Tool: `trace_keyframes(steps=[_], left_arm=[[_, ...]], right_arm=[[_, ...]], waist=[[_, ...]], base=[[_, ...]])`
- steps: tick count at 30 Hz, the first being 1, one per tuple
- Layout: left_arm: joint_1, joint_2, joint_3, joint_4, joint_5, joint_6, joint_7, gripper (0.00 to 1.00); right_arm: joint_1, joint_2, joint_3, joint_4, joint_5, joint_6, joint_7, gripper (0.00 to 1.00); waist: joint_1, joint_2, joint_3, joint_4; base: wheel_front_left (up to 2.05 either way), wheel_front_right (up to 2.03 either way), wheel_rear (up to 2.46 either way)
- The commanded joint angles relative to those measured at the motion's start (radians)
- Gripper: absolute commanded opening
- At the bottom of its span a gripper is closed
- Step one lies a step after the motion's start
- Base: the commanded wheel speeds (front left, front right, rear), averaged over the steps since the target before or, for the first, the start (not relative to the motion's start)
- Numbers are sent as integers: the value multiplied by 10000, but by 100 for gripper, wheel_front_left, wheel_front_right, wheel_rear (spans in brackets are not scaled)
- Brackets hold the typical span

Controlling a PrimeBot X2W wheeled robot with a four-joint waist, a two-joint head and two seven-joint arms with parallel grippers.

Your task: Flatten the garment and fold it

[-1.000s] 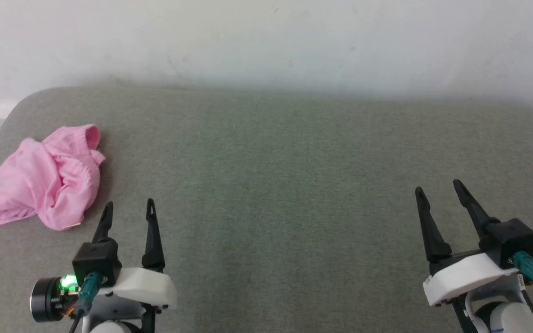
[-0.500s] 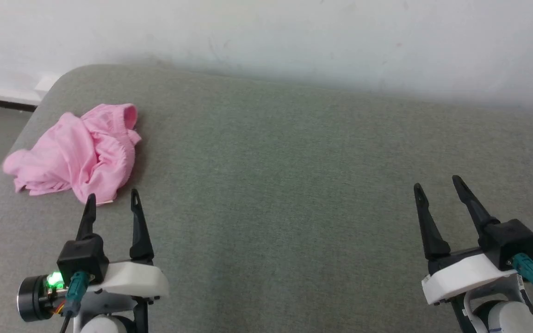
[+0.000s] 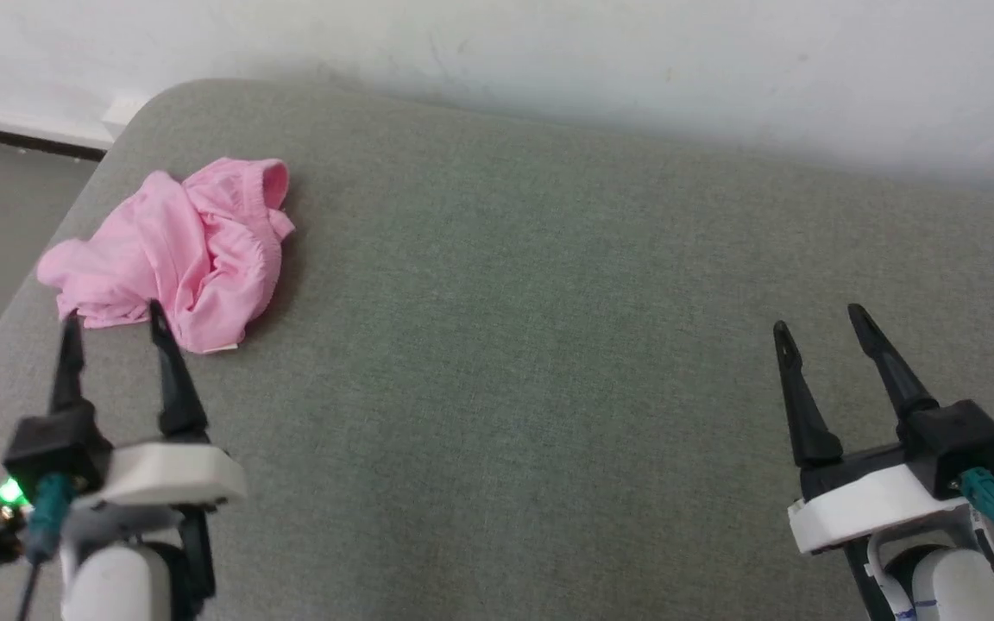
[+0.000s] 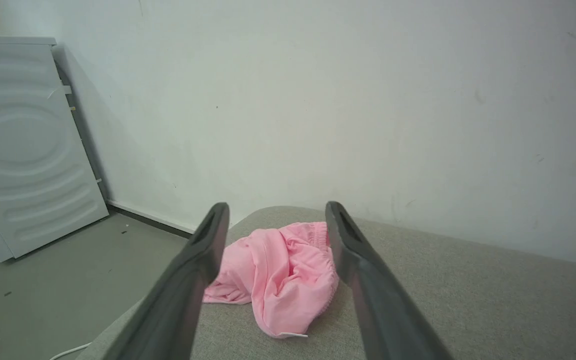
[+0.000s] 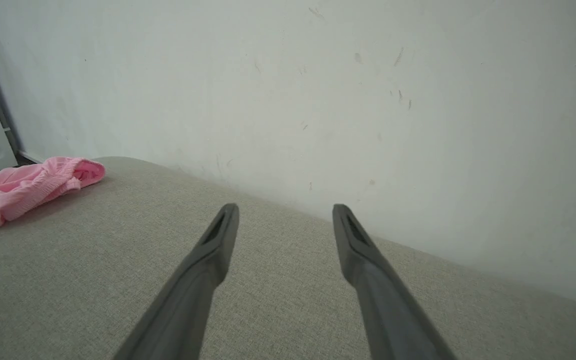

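Though the garment [image 3: 178, 250] is meant to end up flat and folded, I see it lying as a crumpled pink heap near the far left corner of the grey fabric-covered table [image 3: 506, 345]. Its gathered waistband [image 3: 268, 177] points toward the white wall [image 3: 549, 52], and a small white tag [image 3: 225, 348] sticks out at the near edge.

The left jaws are spread wide and hold nothing. From the head camera, the two dark left fingers [image 3: 171, 379] reach the near edge of the heap, and one tip overlaps the cloth; I cannot tell whether it touches. Along my left wrist camera the garment [image 4: 278, 270] sits framed in the gap between those fingers [image 4: 188, 280], with the tag [image 4: 293, 334] nearest me.

The right jaws are also spread and empty, their fingers [image 3: 890, 371] over bare table, well apart from the garment. On the right wrist camera the pink cloth [image 5: 18, 190] lies far off to the left edge.
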Motion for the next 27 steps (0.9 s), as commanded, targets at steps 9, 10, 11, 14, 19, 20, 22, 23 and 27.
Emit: trace_keyframes(steps=[9,10,11,14,19,20,22,23,27], left_arm=[[-2049,1087,771,1369,-367,-953,-241,100],[-2297,1216,808,1653,-409,-1068,-262,100],[-2544,1359,816,1978,-443,-1197,-283,100],[-3326,1835,830,3068,-542,-1528,-332,100],[-4829,2598,694,4913,-837,-2206,427,100],[-5105,2745,659,5240,-931,-2329,667,100],[-5653,2993,570,5863,-1181,-2520,1227,100],[-5914,3131,502,6136,-1303,-2583,1513,100],[-6846,3492,18,6976,-2202,-2700,2833,100]], right_arm=[[-656,-333,11,-374,-234,-13,-271,100],[-716,-373,13,-428,-256,-13,-292,100],[-783,-422,28,-483,-288,-13,-313,100],[-990,-555,54,-641,-411,-13,-376,100],[-1234,-600,-240,-1024,-635,-14,-480,100],[-1273,-650,-218,-1111,-666,-14,-501,100],[-1352,-768,-170,-1251,-737,-15,-543,100],[-1409,-830,-139,-1321,-774,-15,-564,100],[-1692,-973,-59,-1653,-898,-16,-647,100]], waist=[[-1,0,1112,170],[-1,0,1255,188],[-1,0,1398,197],[-1,0,1834,195],[-1,0,2567,195],[-1,0,2729,170],[-1,0,3013,133],[-1,0,3162,108],[-1,0,3713,2]], base=[[0,0,0],[0,0,0],[0,0,0],[0,0,0],[0,0,0],[0,0,0],[0,0,0],[0,0,0],[0,0,0]])
